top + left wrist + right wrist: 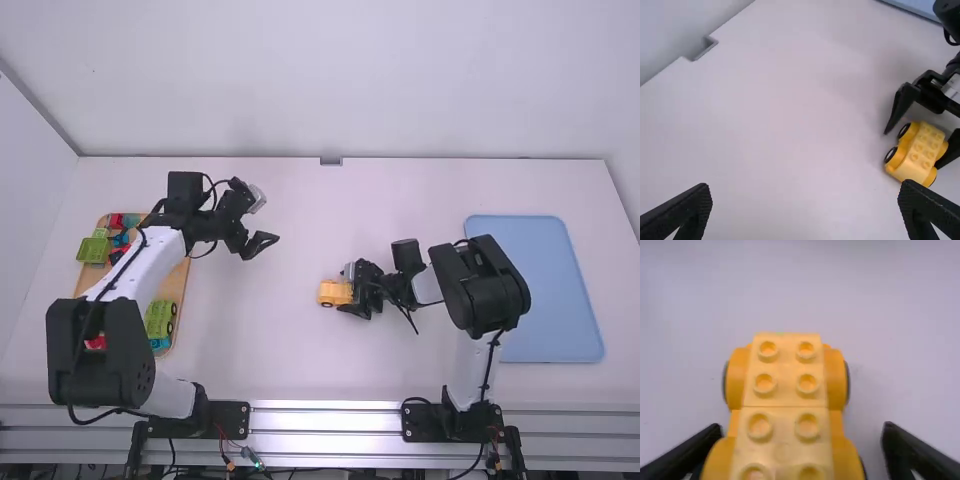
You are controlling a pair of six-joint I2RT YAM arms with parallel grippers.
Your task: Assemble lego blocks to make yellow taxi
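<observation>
Yellow taxi [333, 293]: on the bench [270, 350] between your arms, nearer the right.
Left pincer [805, 186]: spread, holding nothing, well apart from the taxi.
Long axis: left to right, roughly in line with your right pincer [801, 429].
Right pincer: spread about the taxi's near end, gaps uneven; you should probably centre before closing.

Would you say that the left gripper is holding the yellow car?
No, the left gripper is open, and the yellow car stands on the table beyond its fingers.
</observation>
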